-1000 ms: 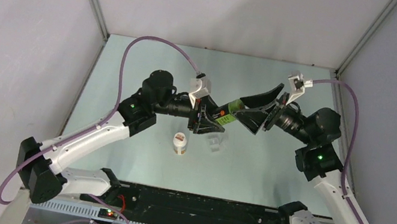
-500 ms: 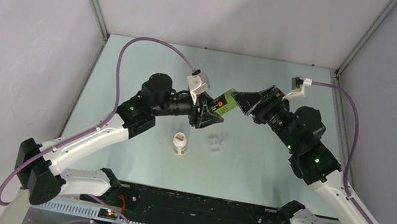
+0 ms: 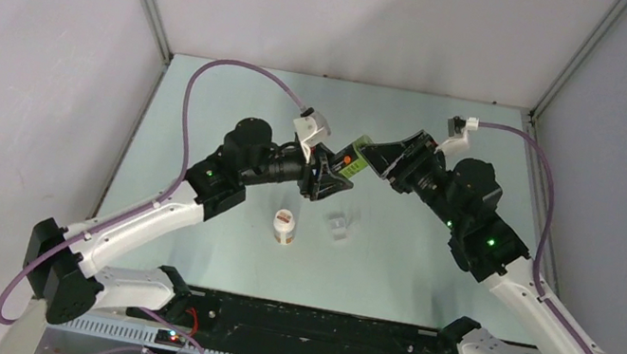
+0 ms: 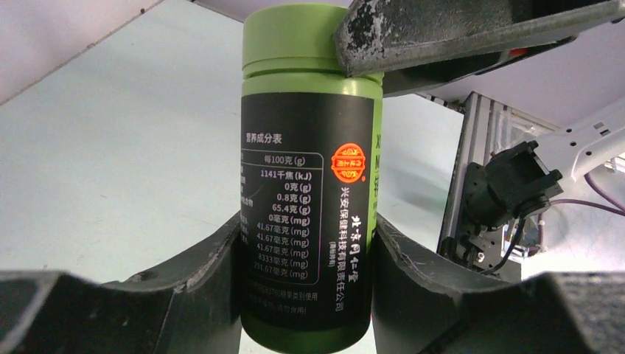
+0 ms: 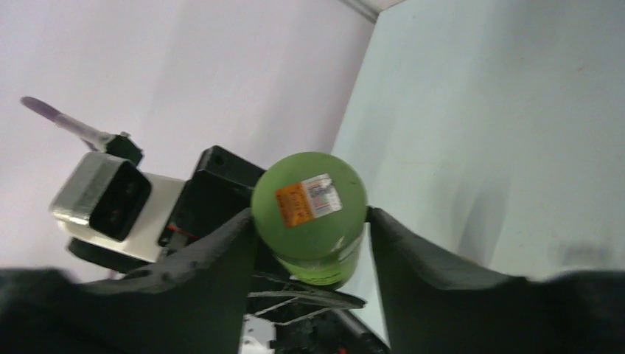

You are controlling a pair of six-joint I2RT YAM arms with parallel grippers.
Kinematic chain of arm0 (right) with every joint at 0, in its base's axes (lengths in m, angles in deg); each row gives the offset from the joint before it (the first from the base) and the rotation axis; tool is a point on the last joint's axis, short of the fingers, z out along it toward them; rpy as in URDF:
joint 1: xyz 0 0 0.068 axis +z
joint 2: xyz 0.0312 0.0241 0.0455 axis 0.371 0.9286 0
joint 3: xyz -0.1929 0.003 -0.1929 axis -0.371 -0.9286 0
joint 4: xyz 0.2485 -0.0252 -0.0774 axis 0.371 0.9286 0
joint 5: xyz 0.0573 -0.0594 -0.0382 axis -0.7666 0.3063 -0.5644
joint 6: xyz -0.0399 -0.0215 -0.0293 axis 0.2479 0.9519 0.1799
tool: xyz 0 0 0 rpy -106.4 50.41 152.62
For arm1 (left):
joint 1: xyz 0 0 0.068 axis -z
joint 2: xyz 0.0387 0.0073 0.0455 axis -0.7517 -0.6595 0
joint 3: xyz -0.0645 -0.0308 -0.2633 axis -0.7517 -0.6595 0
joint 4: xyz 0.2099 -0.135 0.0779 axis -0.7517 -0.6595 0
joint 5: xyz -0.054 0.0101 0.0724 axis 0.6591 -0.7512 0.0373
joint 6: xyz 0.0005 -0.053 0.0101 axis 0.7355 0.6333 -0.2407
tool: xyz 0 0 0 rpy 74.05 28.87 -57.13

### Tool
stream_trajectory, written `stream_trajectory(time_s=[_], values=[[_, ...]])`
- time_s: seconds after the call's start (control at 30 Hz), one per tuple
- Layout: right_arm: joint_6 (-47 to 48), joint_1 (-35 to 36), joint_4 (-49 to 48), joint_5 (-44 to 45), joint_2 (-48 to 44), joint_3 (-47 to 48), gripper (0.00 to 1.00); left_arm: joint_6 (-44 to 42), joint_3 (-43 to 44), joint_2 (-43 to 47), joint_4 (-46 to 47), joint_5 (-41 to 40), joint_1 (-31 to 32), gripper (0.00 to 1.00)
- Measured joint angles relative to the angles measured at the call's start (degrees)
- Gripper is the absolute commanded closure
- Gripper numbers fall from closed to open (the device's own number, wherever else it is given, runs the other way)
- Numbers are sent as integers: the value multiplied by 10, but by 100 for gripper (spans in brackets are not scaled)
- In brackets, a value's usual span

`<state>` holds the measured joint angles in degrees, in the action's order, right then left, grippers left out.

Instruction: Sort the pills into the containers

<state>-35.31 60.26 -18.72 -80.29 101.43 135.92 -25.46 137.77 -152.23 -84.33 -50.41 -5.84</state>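
The left gripper clamps the body of the green bottle in mid-air, and the right gripper has its jaws closed on the bottle's cap. If the twist beats the left grip, the bottle could spin or slip, and a cap that frees suddenly could scatter pills. Below the green bottle, towards the arm bases, stand a small white bottle and the pill box, with neither gripper touching them.

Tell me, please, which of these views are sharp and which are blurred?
Left wrist: the label print on the green bottle is crisp, the near fingers soft. Right wrist: soft throughout, the cap sticker unreadable. Top external: sharp and evenly lit.
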Motion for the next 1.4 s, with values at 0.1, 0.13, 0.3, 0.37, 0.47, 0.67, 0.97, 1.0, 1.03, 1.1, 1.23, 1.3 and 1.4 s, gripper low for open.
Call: stream_trajectory(time_s=[0.1,0.13,0.3,0.37,0.47,0.67,0.97,1.0,1.03,1.1,1.23,1.3,1.4], values=[[2,-10,-6,-25,6,1,65,3,0,0,2,-1,0,100],[3,-17,-8,-38,8,1,69,5,0,0,3,-3,-1,100],[27,-60,-17,-123,10,1,79,11,1,0,6,0,-1,100],[50,-90,-25,-187,7,1,86,15,8,-4,4,12,-1,100],[96,-144,-64,-311,5,-2,99,23,37,-21,-6,47,-1,100],[155,-221,-189,-572,38,12,88,43,70,-31,-7,150,-7,100],[215,-221,-152,-544,47,30,1,27,74,-47,-23,169,-19,100],[215,-207,-143,-506,38,30,1,24,74,-47,-22,165,-19,100],[212,-190,-136,-466,30,30,2,22,74,-47,-21,161,-19,100],[203,-151,-122,-386,14,30,6,20,74,-47,-16,151,-19,100],[184,-86,-95,-238,-2,31,9,20,74,-47,-8,139,-20,100],[168,-66,-78,-181,-3,31,9,20,74,-50,-5,130,-21,100],[142,-42,-39,-99,-3,31,17,21,74,-54,3,119,-21,100]])
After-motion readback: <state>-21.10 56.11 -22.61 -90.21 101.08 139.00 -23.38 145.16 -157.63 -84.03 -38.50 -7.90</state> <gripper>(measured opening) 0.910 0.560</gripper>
